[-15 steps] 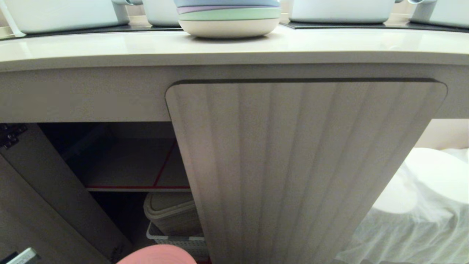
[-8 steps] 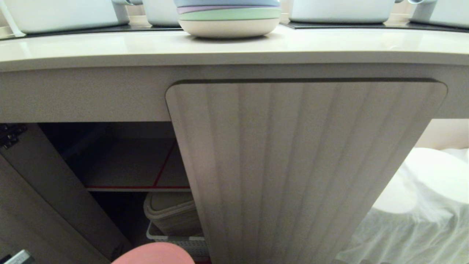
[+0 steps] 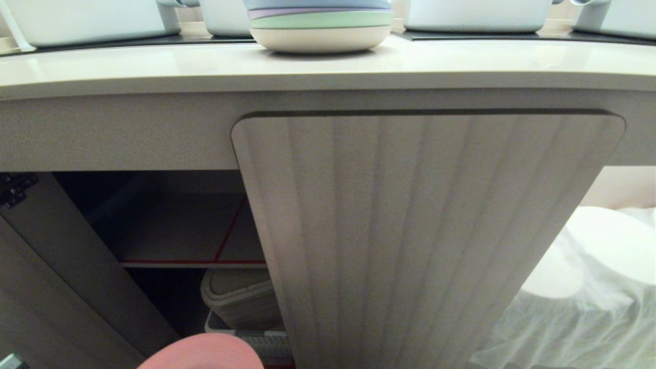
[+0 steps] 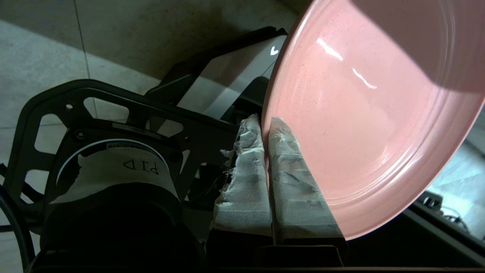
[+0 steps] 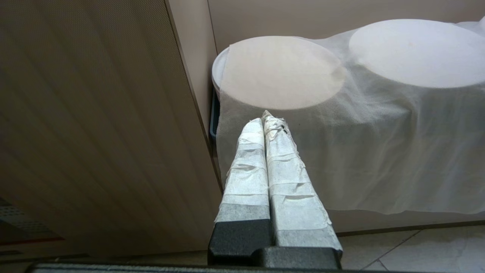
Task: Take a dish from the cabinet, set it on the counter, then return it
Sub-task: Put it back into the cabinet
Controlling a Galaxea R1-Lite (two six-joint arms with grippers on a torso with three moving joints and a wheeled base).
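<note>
- My left gripper (image 4: 265, 125) is pinching the rim of the dish (image 4: 363, 125). One taped finger sits on each side of the edge.
- In the head view only the top of the dish (image 3: 202, 352) peeks in at the bottom edge. It is low, in front of the open side of the cabinet (image 3: 179, 225).
- A second ago that pink bit sat more to the right. Now it has slid a little to the left.
- The silver bit of my arm in the bottom corner has nearly gone out of the picture too.
- So I think I am swinging the dish out and away from the cabinet. It is not on the counter (image 3: 328, 64) yet.
- The shelf (image 3: 189, 241) inside looks bare, so the dish is out.
- The counter is high above the dish. I must lift it a lot and not bump the front edge.
- A stack of plates (image 3: 320, 25) already sits up there, so I need a spot beside it.
- My right gripper (image 5: 265, 121) is pressed together, holding nothing, parked by the closed door (image 5: 94, 132) and the white cloth (image 5: 360, 151).
</note>
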